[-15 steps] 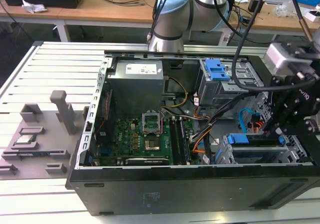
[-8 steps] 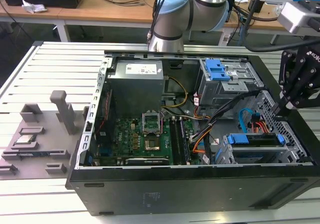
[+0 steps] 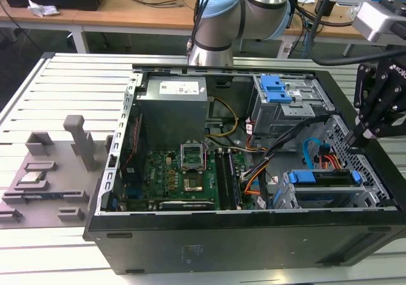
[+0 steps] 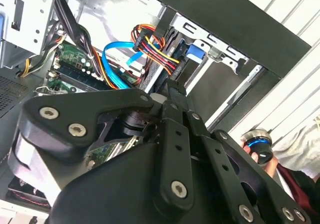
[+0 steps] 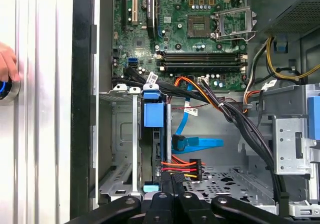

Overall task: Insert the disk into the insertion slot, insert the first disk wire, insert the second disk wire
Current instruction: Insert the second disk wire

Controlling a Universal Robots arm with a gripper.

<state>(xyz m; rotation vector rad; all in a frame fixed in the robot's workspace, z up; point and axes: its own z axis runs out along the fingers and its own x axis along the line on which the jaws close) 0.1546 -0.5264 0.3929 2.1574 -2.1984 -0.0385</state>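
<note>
Disk (image 5: 153, 115) sits on edge in the insertion slot (image 5: 120, 144). Beside the disk's wired end, the gripper (image 5: 167, 184) hovers with its fingers drawn narrow by the power connector (image 5: 192, 166). A skewed push could jam that plug or snag the blue data cable (image 5: 200, 144).

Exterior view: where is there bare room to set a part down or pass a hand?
Bare: slatted table at the exterior view's left, beyond the grey fixtures, and the near strip along the case. Crowded: cables and gripper around the disk.
</note>
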